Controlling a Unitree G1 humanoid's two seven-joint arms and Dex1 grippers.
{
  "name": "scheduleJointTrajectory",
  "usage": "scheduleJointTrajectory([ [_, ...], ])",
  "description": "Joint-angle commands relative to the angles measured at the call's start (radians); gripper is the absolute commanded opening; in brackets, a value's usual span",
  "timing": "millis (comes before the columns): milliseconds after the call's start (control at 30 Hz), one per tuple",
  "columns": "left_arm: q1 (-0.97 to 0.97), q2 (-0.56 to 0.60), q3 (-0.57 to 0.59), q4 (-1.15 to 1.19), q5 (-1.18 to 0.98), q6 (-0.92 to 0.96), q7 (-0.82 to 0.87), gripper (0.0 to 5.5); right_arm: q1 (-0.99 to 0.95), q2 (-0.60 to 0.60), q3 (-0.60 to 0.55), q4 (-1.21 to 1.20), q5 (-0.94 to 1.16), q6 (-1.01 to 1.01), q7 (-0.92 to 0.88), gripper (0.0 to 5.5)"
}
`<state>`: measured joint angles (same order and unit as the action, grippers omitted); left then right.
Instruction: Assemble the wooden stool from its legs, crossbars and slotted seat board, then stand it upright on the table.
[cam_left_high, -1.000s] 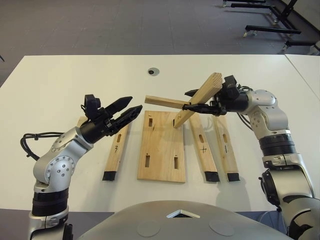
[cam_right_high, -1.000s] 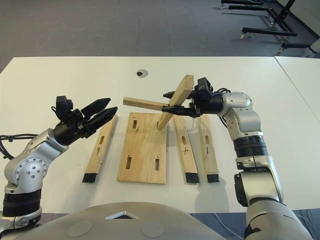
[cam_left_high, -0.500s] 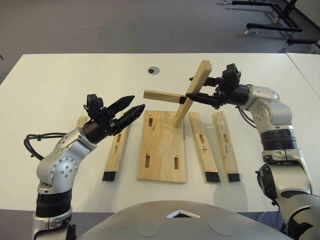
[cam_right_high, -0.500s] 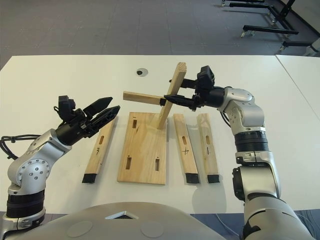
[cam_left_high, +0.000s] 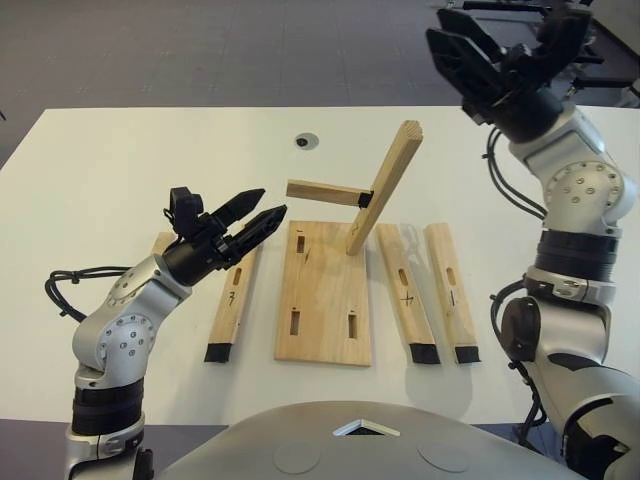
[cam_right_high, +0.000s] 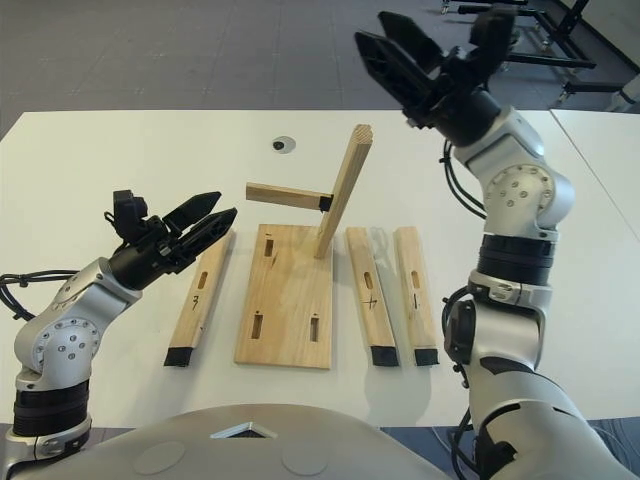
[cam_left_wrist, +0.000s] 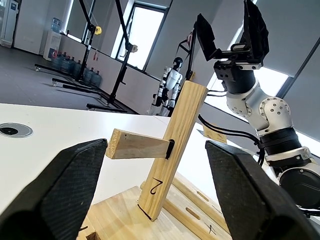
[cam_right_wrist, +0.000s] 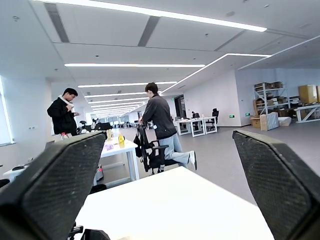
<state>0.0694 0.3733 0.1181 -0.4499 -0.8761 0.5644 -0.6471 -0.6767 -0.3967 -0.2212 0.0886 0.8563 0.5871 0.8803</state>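
Noting the state of assembly. Board (cam_left_high: 325, 300) lies flat on the table (cam_left_high: 120, 170), slots up, presumably so legs can be pushed down into it. Standing leg (cam_left_high: 384, 187) has its foot at the board's far right slot and leans toward the robot's right. No claw touches it, so I judge its end sits in the slot and holds it up. Crossbar (cam_left_high: 325, 192) sticks out of that leg about midway up, roughly level, pointing to the robot's left. Its free end hangs in the air, likely waiting for a partner leg.

Left claw (cam_left_high: 270, 203): fingers apart, holding nothing. It hovers above the far end of the left leg (cam_left_high: 232, 300), tips aimed toward the crossbar's free end. This reads as a ready position, either to steady the crossbar or to drop onto the leg below.

Right claw (cam_left_wrist: 226, 22): fingers spread wide, empty. It is raised high above the table, well apart from the standing leg and to its right. Up there it leaves the standing part clear.

Spare parts: the left leg lies flat just beside the board's left edge. Two right legs (cam_left_high: 405, 295) (cam_left_high: 448, 290) lie flat side by side just right of the board, slotted faces up, dark feet toward the robot. They are laid parallel and near, probably for easy picking.

Progress: early, one leg of four in place. Risk: the leaning leg may tip out if bumped.
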Motion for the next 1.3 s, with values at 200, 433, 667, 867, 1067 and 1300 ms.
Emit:
scheduleJointTrajectory([
  [200,0.002,0.0,-0.011,0.029,0.036,-0.027,-0.029,3.59,0.04,0.034,0.08,0.058,-0.096,-0.031,0.01,4.65],
  [433,0.015,-0.008,-0.006,0.049,0.051,-0.057,-0.044,3.59,-0.085,0.033,-0.148,-0.009,0.155,0.044,-0.105,4.65],
  [667,0.089,-0.05,0.064,-0.046,0.084,-0.141,0.059,3.59,0.079,-0.021,-0.259,-0.101,0.112,-0.037,-0.216,4.65],
  [867,0.064,-0.103,0.187,-0.15,0.166,-0.209,0.331,3.59,0.328,-0.042,-0.217,-0.228,-0.108,-0.047,-0.466,4.65],
  [1067,0.07,-0.122,0.176,-0.216,0.227,-0.209,0.461,3.59,0.685,0.094,-0.097,-0.487,-0.276,0.144,-0.817,4.65],
  [1300,0.162,-0.177,0.145,-0.303,0.276,-0.243,0.521,3.59,0.881,-0.024,-0.057,-0.678,-0.278,0.449,-0.827,4.65],
])
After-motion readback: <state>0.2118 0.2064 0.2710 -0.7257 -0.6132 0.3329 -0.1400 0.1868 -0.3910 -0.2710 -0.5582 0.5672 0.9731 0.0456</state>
